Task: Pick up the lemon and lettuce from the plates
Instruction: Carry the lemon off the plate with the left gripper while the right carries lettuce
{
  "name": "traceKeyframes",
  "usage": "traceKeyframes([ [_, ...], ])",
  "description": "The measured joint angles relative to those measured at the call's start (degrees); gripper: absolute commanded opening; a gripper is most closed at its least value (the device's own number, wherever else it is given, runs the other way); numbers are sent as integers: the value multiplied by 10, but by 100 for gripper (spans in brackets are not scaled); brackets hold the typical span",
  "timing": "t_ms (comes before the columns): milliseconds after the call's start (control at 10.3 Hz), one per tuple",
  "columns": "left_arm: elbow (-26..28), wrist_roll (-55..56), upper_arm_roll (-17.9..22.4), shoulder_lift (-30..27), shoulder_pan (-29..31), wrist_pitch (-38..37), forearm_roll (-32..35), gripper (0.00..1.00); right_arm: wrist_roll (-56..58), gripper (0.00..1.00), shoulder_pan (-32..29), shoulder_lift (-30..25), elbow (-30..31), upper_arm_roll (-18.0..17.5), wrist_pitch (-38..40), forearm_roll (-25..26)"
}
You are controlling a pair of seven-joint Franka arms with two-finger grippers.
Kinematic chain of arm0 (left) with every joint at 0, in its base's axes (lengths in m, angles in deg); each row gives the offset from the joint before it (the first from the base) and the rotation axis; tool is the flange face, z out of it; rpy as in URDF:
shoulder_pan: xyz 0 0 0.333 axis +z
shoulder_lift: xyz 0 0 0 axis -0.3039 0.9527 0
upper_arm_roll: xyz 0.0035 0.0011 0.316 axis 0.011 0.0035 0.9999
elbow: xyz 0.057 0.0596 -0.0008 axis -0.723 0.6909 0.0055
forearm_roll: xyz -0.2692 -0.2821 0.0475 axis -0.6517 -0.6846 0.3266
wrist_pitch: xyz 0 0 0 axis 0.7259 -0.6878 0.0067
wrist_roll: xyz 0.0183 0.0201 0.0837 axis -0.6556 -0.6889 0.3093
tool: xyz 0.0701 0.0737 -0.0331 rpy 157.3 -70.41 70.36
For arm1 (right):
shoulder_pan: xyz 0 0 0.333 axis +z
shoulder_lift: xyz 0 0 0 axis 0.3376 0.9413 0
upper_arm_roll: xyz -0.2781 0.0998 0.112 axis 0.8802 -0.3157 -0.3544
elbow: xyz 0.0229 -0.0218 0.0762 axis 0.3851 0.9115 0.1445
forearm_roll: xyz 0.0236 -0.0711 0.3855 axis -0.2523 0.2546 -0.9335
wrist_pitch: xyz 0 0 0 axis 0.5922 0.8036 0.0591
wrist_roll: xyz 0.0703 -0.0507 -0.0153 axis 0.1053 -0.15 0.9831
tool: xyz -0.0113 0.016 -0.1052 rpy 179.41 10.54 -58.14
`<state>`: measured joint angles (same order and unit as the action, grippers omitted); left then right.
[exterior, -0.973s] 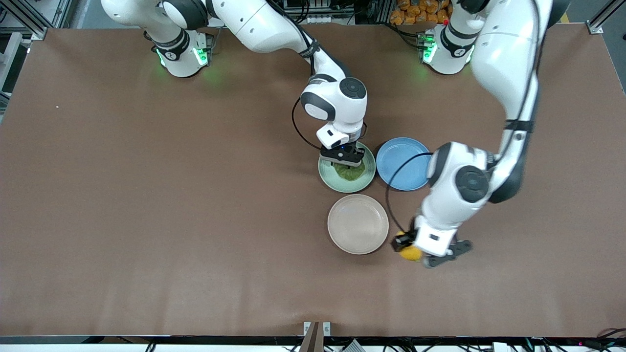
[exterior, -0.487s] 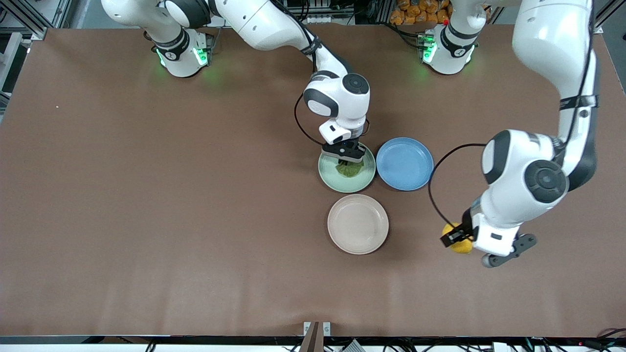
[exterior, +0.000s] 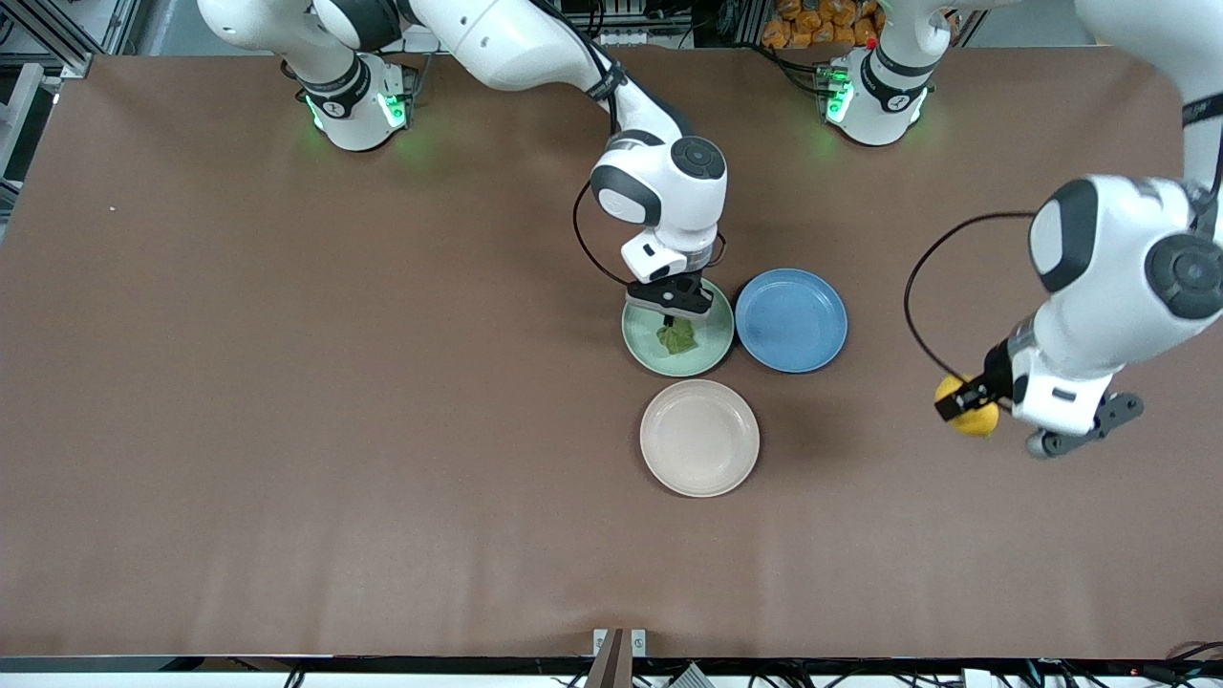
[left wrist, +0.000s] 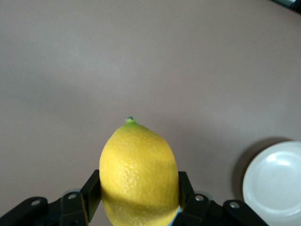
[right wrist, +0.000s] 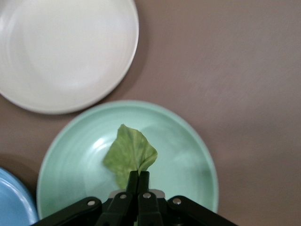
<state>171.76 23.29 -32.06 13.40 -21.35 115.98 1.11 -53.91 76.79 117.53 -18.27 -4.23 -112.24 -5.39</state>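
Observation:
My left gripper [exterior: 965,406] is shut on the yellow lemon [exterior: 967,409] and holds it in the air over bare table toward the left arm's end; in the left wrist view the lemon [left wrist: 139,174] fills the space between the fingers. My right gripper [exterior: 676,322] is shut on the green lettuce leaf [exterior: 677,337], which hangs just over the pale green plate [exterior: 638,341]. In the right wrist view the leaf [right wrist: 129,154] hangs from the closed fingertips above the green plate [right wrist: 188,155]. The beige-cream plate [exterior: 699,438] lies empty, nearer the front camera.
A blue plate [exterior: 791,319] lies beside the green plate, toward the left arm's end. The beige plate also shows in the left wrist view [left wrist: 275,181] and the right wrist view [right wrist: 66,52]. The brown table is bare elsewhere.
My left gripper has carried the lemon away from the beige plate toward the left arm's end and higher. My right gripper has closed on the lettuce and lifted it off the green plate.

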Motion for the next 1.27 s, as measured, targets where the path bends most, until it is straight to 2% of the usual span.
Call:
traceKeyframes([
  [292,94,-20,-11,-82,0,-1,0,0,130,0,-80,-108,-10,-1,119,-75],
  [584,132,-93,-9,-89,22,2,0,0,255,0,-185,-189,-6,-3,228,-106],
  [876,140,-158,-7,-52,60,43,0,0,377,0,-291,-197,6,-3,248,-114],
  [1071,137,-191,-6,1,75,95,11,0,458,0,-363,-194,27,-2,247,-115],
  [1265,109,-204,-6,60,83,114,52,0,553,0,-437,-186,50,-1,246,-115],
])
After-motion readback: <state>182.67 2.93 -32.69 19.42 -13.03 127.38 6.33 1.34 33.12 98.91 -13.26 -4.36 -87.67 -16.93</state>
